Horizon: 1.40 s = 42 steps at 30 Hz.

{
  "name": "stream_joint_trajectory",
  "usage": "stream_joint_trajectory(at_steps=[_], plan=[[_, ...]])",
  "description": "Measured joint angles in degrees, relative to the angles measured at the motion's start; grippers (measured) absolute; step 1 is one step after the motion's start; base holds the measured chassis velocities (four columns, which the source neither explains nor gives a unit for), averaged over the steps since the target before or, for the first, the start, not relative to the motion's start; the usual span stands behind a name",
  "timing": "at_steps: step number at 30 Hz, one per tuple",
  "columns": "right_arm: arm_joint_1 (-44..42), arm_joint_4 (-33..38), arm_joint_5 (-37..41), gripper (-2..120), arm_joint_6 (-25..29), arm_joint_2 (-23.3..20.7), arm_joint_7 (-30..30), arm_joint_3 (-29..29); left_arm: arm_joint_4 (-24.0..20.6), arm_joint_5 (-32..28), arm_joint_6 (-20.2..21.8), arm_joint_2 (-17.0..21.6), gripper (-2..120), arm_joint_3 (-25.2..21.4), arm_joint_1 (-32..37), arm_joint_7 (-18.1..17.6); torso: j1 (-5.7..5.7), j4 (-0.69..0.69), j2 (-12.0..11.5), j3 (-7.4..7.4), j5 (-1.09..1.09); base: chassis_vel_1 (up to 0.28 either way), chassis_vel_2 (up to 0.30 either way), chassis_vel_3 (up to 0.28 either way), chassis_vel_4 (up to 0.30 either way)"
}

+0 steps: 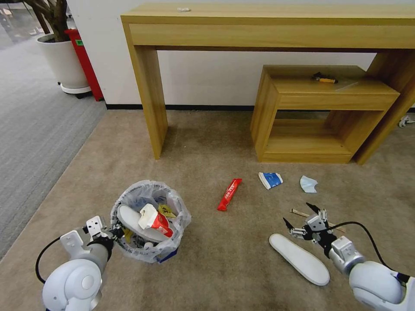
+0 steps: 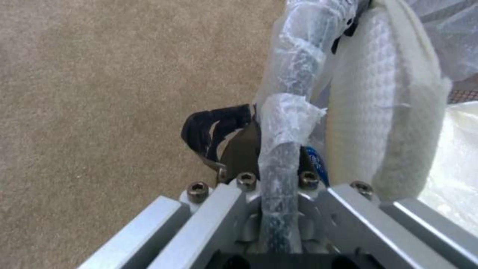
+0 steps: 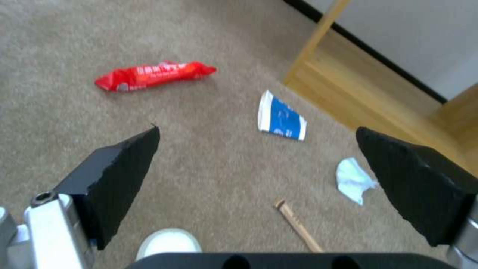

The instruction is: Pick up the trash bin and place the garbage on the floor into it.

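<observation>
- Lower left of the head view: my left gripper (image 1: 113, 233) is clamped on the rim of the trash bin (image 1: 149, 221); in the left wrist view its fingers (image 2: 219, 129) close on the bag-wrapped rim (image 2: 286, 123).
- Inside the bin I see a white slipper (image 1: 129, 220), a red and white wrapper (image 1: 154, 220) and a yellow scrap (image 1: 166, 211), all within the clear liner.
- Lower right of the head view: my right gripper (image 1: 302, 217) hovers wide open and empty above the floor (image 1: 207, 259), near the toe of the second white slipper (image 1: 298, 258); the right wrist view shows both black fingertips (image 3: 117, 168) spread far apart.
- Centre of the head view: a red snack wrapper (image 1: 229, 194) lies on the carpet, well apart from the bin.
- Right of centre: a blue-white paper cup (image 1: 270, 179) and a pale blue mask (image 1: 308, 184) lie near each other, in front of the low wooden shelf (image 1: 320, 112).
- A wooden stick (image 1: 299, 212) lies just beside the right gripper.
</observation>
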Motion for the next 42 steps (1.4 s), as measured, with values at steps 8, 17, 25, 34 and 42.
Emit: stream_joint_trajectory(at_steps=[8,17,25,34,42], plan=[[0.12,-6.09,3.58,100,-3.42,4.73,0.13,-1.73,2.09,0.60,-0.15,-0.48,0,0.55,-0.91,0.25,0.00,0.00,0.00,0.01,0.00,0.000,0.000,0.000,0.000],[0.25,-12.94,4.51,99,-5.18,9.27,-0.74,-5.32,4.95,1.40,-0.32,-1.17,0,1.23,-2.37,0.82,0.00,-0.02,0.00,0.01,-0.01,0.000,0.000,0.000,0.000],[4.34,-15.98,6.34,100,-9.24,12.35,0.13,-13.98,8.42,0.96,-0.36,-1.21,0,1.46,-5.93,0.86,0.01,-0.02,0.00,0.01,-0.01,0.000,0.000,0.000,0.000],[2.45,-18.32,4.46,100,-10.32,12.53,0.90,-15.55,10.01,0.54,-0.44,-1.01,0,1.36,-7.82,0.82,0.00,-0.02,0.00,0.01,-0.01,0.000,0.000,0.000,0.000],[-0.06,-20.67,1.81,99,-12.53,11.96,2.70,-13.48,9.97,0.25,-0.65,-0.91,0,1.08,-7.83,1.04,0.00,-0.02,0.00,0.00,-0.01,0.000,0.000,0.000,0.000]])
